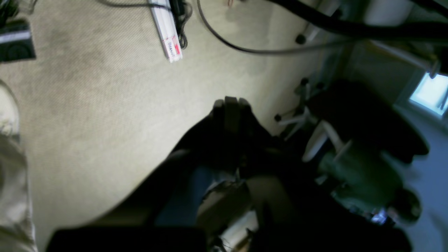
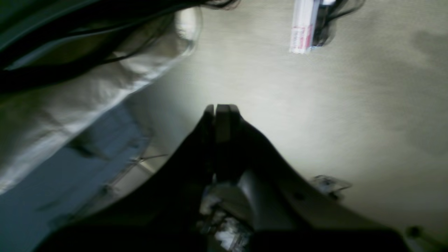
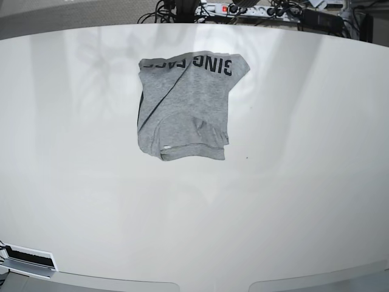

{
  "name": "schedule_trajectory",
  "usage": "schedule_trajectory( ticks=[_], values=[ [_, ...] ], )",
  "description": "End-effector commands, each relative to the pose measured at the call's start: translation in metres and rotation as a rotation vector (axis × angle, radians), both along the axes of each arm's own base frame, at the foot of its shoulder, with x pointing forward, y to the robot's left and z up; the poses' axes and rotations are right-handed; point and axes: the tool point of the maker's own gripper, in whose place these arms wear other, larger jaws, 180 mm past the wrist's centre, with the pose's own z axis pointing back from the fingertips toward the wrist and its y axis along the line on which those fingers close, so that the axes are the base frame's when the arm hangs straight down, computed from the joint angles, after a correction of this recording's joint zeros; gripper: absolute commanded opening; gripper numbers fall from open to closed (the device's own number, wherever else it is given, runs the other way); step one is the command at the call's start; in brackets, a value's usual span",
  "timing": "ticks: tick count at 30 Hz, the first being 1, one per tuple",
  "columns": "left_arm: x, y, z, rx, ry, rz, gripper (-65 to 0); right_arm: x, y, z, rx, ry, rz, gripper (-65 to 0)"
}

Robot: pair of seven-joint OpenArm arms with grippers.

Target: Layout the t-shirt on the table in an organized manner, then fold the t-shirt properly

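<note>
The heather-grey t-shirt (image 3: 185, 103) lies on the table (image 3: 292, 182), a little left of centre and toward the far side. It is folded into a rough rectangle, with black block lettering along its far edge and a hem at the near edge. Neither arm shows in the base view. In the left wrist view my left gripper (image 1: 231, 101) is shut with nothing between its fingers, above beige carpet. In the right wrist view my right gripper (image 2: 220, 106) is shut too, also empty, over the same carpet. Both wrist views miss the shirt and the table.
A white power strip (image 3: 243, 9) with cables lies on the floor behind the table; it is the power strip (image 1: 168, 35) and power strip (image 2: 302, 28) of the wrist views. An office chair (image 1: 350, 115) stands to the right. Pale fabric (image 2: 70, 105) fills the right wrist view's left side.
</note>
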Motion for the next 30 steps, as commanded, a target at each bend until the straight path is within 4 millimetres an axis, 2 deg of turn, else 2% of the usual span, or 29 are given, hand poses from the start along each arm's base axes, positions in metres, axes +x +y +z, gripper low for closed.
schedule_trajectory(
  ticks=[1,5,8,12,16,21,25,28,30],
  values=[
    [-0.006,0.006,-0.007,0.015,0.010,0.007,-65.0,-0.007,-0.007,-0.006,-0.023,0.008,0.016,-65.0],
    [-0.004,0.025,-0.052,0.099,-0.021,0.065,-65.0,-0.006,-0.010,-0.045,-0.090,-0.040,0.062,-65.0],
    [0.004,0.027,-0.077,0.126,-0.067,0.064,-65.0,-0.006,-0.009,-0.066,-0.111,-0.065,0.141,-65.0],
    [0.034,0.021,-0.101,0.158,-0.192,0.085,-65.0,0.008,-0.007,-0.087,-0.163,-0.114,0.201,-65.0],
    [0.070,0.028,-0.120,0.339,-0.422,0.124,-65.0,0.030,0.002,-0.104,-0.259,-0.160,0.271,-65.0],
    [0.065,0.006,-0.136,0.489,-0.459,0.105,-65.0,0.050,0.019,-0.118,-0.363,-0.233,0.400,-65.0],
    [0.070,-0.017,-0.139,0.442,-0.457,0.124,-65.0,0.060,0.038,-0.120,-0.346,-0.291,0.424,-65.0],
    [0.067,-0.038,-0.140,0.400,-0.454,0.098,-65.0,0.066,0.041,-0.121,-0.346,-0.324,0.407,-65.0],
    [0.066,-0.045,-0.141,0.406,-0.454,0.102,-65.0,0.065,0.046,-0.120,-0.318,-0.323,0.406,-65.0]
  ],
)
